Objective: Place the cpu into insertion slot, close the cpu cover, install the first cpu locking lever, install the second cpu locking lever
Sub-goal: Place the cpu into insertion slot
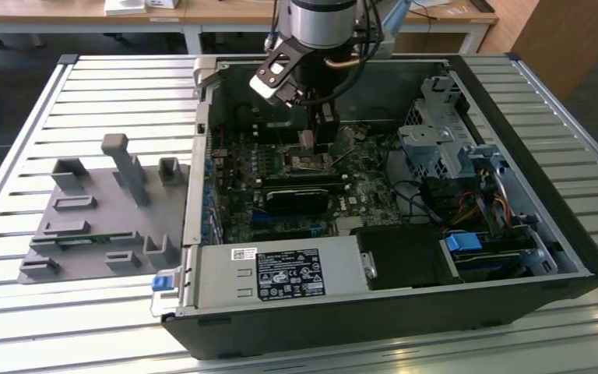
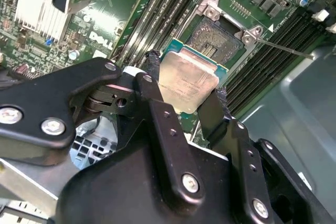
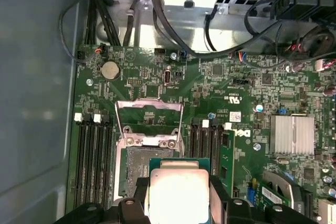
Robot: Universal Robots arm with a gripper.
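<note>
My gripper point(image 2: 186, 77) is shut on the cpu point(image 2: 188, 81), a flat square chip with a tan metallic face and a green edge, pinched between two black fingers point(image 2: 152, 72). The chip hangs just above the insertion slot point(image 2: 215, 38), a square socket with a dark centre and a silver rim, and overlaps one side of it. In the first wrist view the cpu point(image 3: 178, 192) sits at the socket's point(image 3: 140, 166) edge, and the cpu cover point(image 3: 148, 109) is swung open beyond it. A thin locking lever point(image 2: 283, 48) sticks out beside the socket. In the exterior view the gripper point(image 1: 314, 139) reaches down into the open computer case point(image 1: 548, 234).
Black memory slots point(image 3: 92, 156) flank the socket on both sides. A silver heatsink point(image 3: 292, 135) and a black card point(image 1: 297, 199) sit on the motherboard. Cables and a drive cage point(image 1: 439, 140) fill the case's exterior-view right. A grey fixture tray point(image 1: 102, 210) lies outside the case.
</note>
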